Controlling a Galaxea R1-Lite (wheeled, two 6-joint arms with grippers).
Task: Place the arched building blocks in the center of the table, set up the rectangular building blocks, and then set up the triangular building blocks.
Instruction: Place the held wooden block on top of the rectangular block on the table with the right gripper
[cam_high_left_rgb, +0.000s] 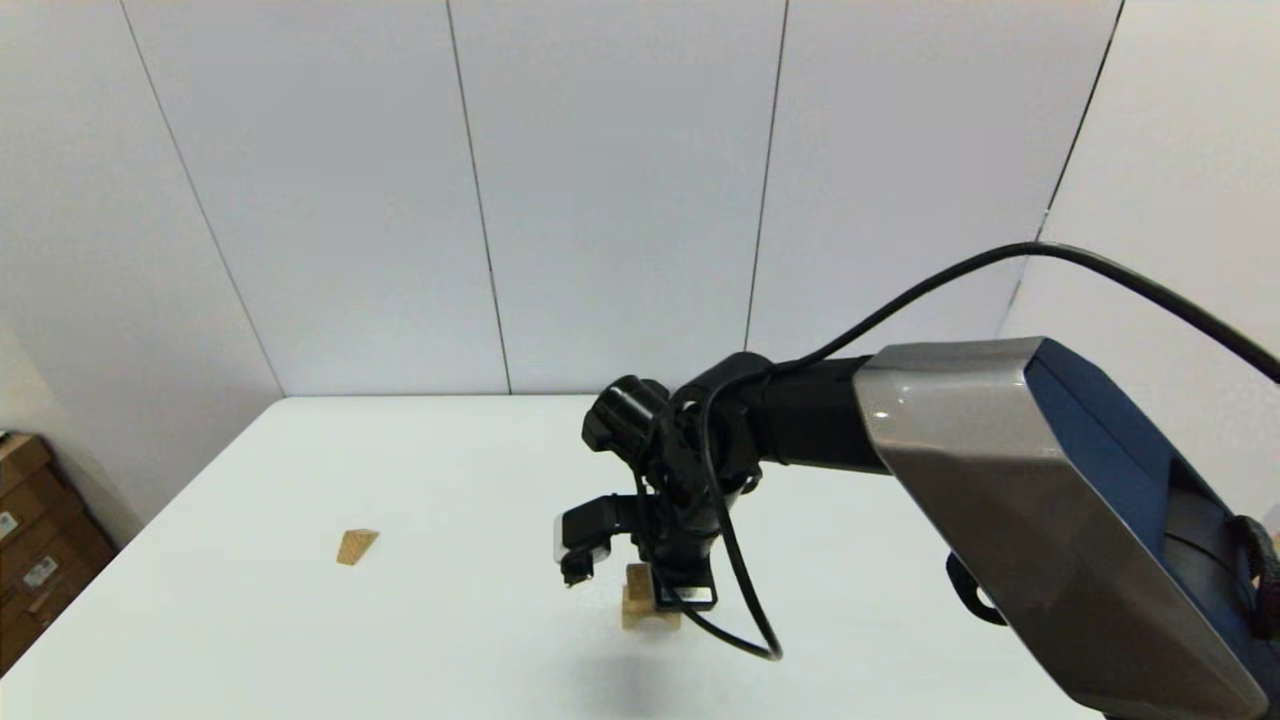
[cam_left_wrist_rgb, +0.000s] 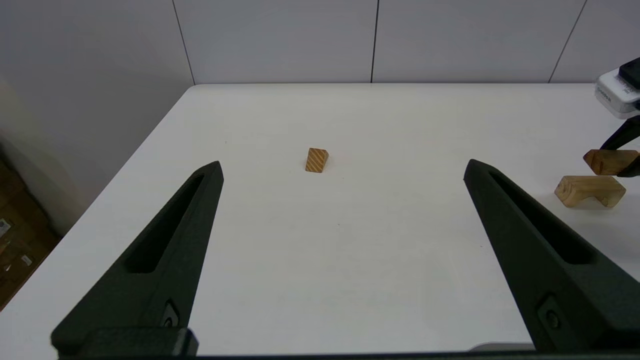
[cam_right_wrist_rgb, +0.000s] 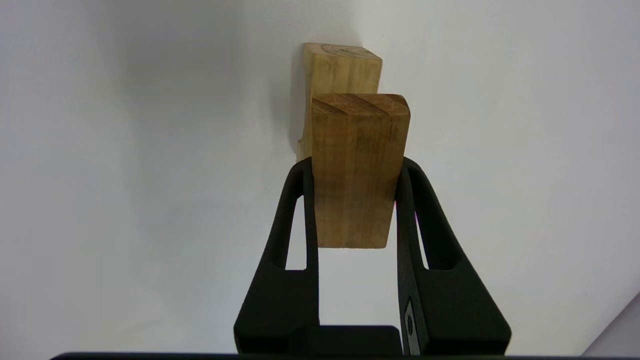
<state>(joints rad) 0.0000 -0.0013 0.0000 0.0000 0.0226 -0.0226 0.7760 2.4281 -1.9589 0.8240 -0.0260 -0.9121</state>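
Note:
My right gripper (cam_high_left_rgb: 668, 590) is shut on the rectangular block (cam_right_wrist_rgb: 357, 200), a flat wooden slab clamped between both fingers (cam_right_wrist_rgb: 300, 225). It hangs directly over the arched block (cam_right_wrist_rgb: 342, 65), which rests cut-out down near the middle of the white table (cam_high_left_rgb: 300, 650). Whether slab (cam_left_wrist_rgb: 607, 161) and arch (cam_left_wrist_rgb: 590, 190) touch cannot be told. The triangular block (cam_high_left_rgb: 356, 546) lies alone on the table's left part. My left gripper (cam_left_wrist_rgb: 344, 164) is open and empty, held back near the front edge and facing the wedge (cam_left_wrist_rgb: 316, 160).
Cardboard boxes (cam_high_left_rgb: 40, 540) stand on the floor past the table's left edge. A grey panelled wall runs behind the far edge. My right forearm (cam_high_left_rgb: 1050, 500) reaches in from the right over the table.

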